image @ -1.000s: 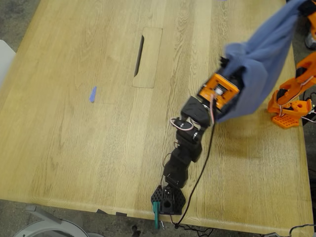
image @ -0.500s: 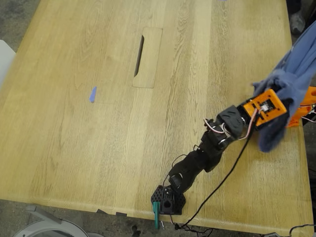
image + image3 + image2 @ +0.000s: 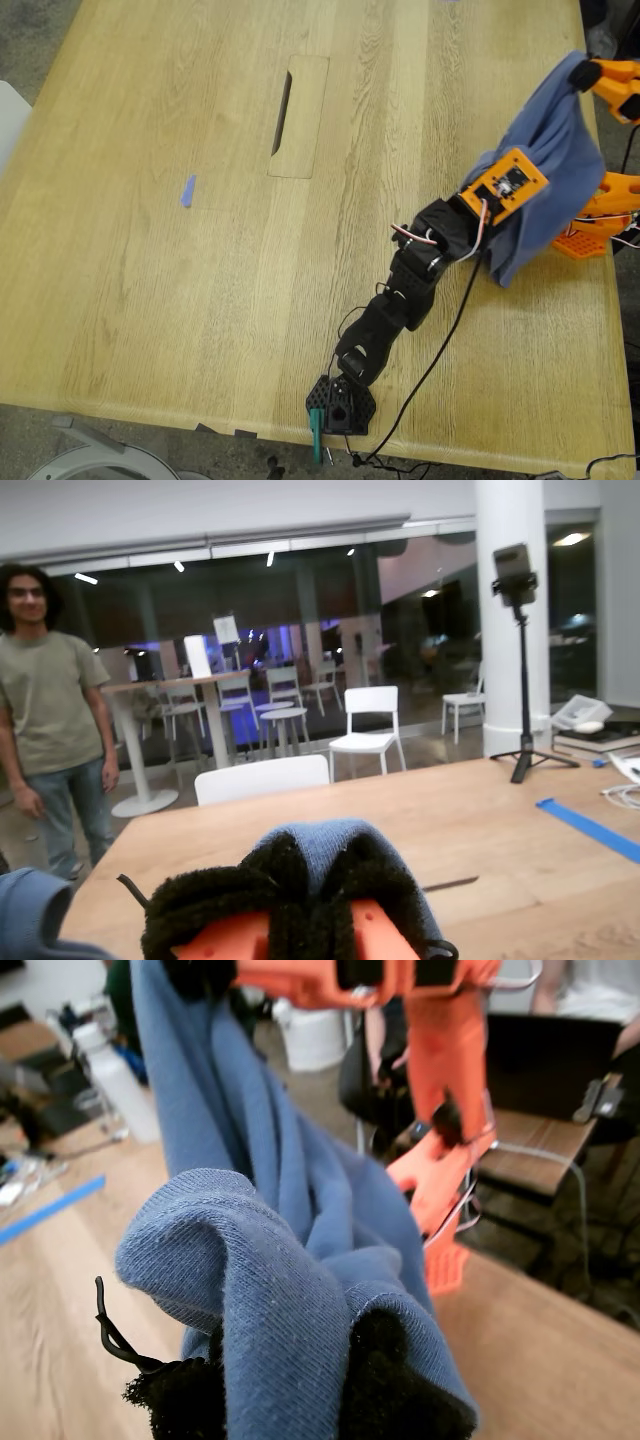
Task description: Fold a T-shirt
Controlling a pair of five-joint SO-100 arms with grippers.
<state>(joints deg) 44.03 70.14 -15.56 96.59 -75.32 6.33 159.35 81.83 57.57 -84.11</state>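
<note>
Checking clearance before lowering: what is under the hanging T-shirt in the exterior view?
The T-shirt hangs from both grippers over the wooden table. Beneath its edge, part of an orange arm base shows; the rest is covered by cloth.

T-shirt (image 3: 548, 165) is held off the table (image 3: 200, 300) at the exterior view's right edge, strung between first gripper (image 3: 285, 1385) and second gripper (image 3: 300, 905).

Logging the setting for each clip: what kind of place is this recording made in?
Probably a shared office or lab lounge, not a home. The second wrist view shows a glass wall, white chairs and high tables beyond, plus a phone on a tripod. The arms work on a large wooden table with a cable slot.
</note>
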